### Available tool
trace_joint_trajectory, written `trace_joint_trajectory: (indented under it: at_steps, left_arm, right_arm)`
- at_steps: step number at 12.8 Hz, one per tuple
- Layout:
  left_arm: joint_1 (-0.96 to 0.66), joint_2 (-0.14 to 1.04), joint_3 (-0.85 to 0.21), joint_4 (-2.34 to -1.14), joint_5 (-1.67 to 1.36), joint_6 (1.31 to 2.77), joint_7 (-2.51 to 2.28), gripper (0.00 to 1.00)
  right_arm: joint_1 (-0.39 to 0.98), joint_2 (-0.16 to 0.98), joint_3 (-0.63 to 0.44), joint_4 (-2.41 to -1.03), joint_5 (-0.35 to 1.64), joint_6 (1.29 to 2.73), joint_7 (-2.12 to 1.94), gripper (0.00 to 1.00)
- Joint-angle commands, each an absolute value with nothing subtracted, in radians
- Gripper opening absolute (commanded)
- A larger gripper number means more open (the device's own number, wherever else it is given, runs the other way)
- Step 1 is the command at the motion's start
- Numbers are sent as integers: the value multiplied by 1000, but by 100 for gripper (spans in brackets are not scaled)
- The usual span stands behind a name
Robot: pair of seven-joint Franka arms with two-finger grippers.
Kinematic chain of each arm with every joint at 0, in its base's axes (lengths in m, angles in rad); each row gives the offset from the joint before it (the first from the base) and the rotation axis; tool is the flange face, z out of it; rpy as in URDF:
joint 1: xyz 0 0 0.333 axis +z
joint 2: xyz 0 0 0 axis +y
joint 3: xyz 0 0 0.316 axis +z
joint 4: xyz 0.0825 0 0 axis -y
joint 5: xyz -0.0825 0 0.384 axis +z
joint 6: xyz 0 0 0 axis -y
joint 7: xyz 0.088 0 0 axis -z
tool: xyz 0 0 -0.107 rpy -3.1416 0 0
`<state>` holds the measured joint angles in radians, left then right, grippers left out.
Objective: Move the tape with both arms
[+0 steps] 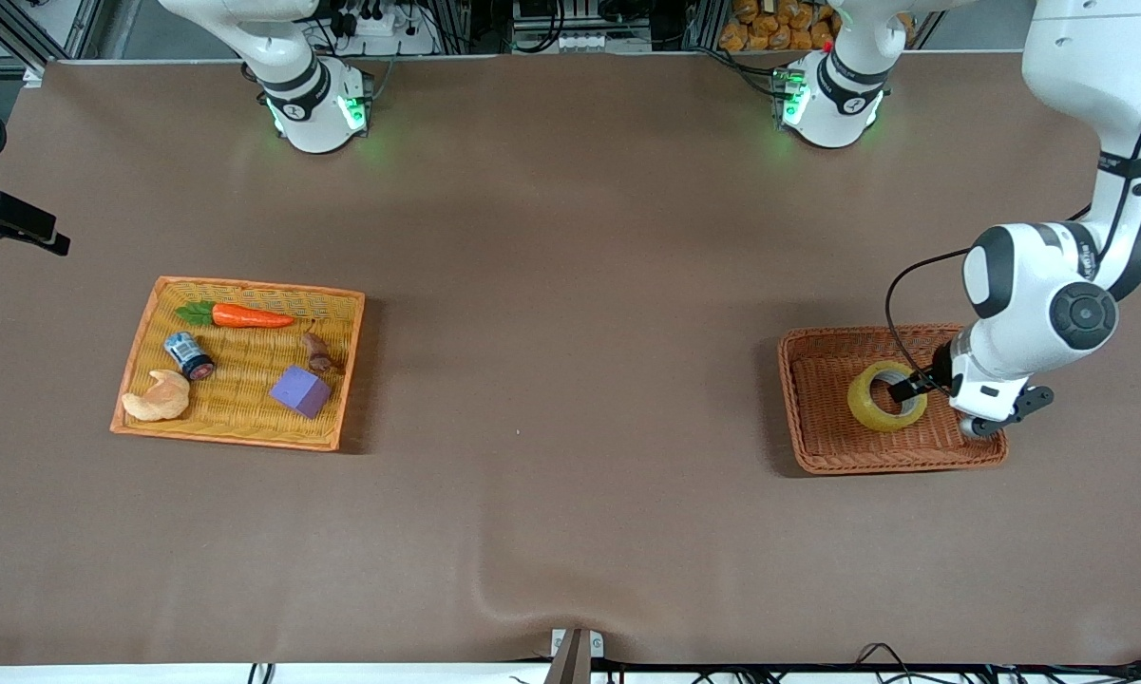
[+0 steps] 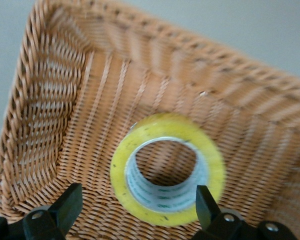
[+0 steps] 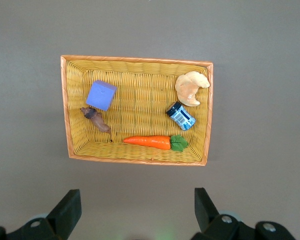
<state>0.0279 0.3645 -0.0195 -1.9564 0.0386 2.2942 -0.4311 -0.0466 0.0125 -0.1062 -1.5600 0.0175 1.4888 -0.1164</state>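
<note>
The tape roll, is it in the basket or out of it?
In. The tape lies flat on the floor of the brown basket, its hole facing up, with the open left gripper right over it.

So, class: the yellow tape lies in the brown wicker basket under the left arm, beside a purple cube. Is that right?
Not quite. The tape lies alone in the brown wicker basket, at the left end effector. The purple cube is in the yellow tray, as the front view shows.

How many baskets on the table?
2. A yellow tray at the right arm's end, holding toys; a brown basket at the left arm's end, holding the tape under the open left gripper.
</note>
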Motion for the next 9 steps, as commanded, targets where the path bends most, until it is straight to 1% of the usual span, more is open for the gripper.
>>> trace_joint_trajectory:
  at_steps: [1, 4, 6, 9]
  left_arm:
    - [28, 249, -54, -1947, 54, 2240, -423, 100]
    - [28, 138, -57, -1939, 54, 2217, -341, 100]
    - [32, 63, -90, -1937, 54, 2096, -263, 100]
    - [29, -8, -94, -1916, 52, 1996, -134, 100]
  right_arm:
    - [-72, 26, -91, -1548, 8, 1476, -126, 100]
    - [-72, 26, -91, -1546, 9, 1476, -126, 100]
    - [-71, 25, -91, -1545, 9, 1476, -126, 100]
    - [-71, 26, -91, -1545, 9, 1476, -123, 100]
